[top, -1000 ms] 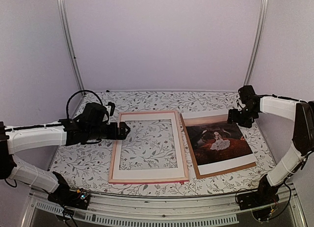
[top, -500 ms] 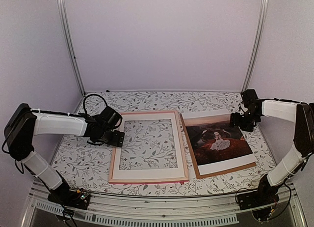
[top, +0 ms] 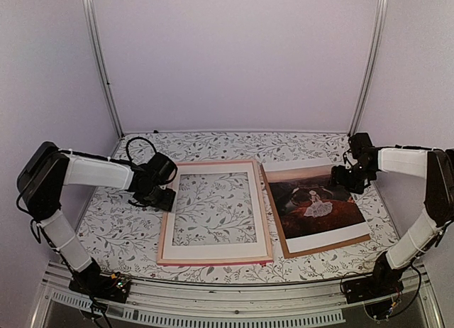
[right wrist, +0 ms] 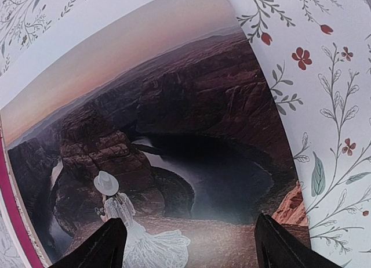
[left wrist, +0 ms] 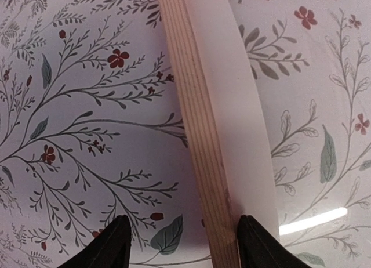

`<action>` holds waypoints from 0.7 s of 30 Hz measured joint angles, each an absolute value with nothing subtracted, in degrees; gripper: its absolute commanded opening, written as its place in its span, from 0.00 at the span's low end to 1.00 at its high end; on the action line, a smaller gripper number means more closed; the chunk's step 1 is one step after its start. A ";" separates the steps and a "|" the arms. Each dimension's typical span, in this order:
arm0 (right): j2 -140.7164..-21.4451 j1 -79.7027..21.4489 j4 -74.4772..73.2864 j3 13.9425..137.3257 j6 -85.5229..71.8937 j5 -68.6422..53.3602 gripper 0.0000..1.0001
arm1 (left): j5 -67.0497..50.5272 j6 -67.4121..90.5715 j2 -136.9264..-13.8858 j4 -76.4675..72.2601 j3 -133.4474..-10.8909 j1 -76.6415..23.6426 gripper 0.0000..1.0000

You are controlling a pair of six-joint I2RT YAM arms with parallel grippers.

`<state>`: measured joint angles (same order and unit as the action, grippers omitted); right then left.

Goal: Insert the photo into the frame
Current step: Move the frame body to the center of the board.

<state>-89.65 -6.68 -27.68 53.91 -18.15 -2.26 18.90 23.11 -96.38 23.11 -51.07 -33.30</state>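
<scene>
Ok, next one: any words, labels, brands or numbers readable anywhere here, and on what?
None can be read.
The photo shows only a canyon and a figure in white, with no caption.
The frame, mat and tablecloth carry no text; the cloth has only a floral print.
The board at the left arm's base is too small to read.

Soft even violet-ish light, sharp pics, glare streak (left wrist: pixel 313 220), wrist-cam edge distortion.
</scene>
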 measured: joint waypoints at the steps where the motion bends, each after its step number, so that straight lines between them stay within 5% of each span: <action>1: -89.65 -6.68 -27.46 53.69 -18.17 -2.35 0.80 | 18.92 22.76 -96.68 23.11 -51.42 -33.17 0.62; 8: -89.62 -6.68 -26.85 53.15 -18.17 -2.11 0.80 | 18.63 21.41 -98.10 22.87 -52.82 -31.44 0.55; 21: -91.72 -4.19 -26.65 53.30 -17.21 5.82 0.80 | 18.22 19.16 -99.98 21.17 -54.65 -23.51 0.59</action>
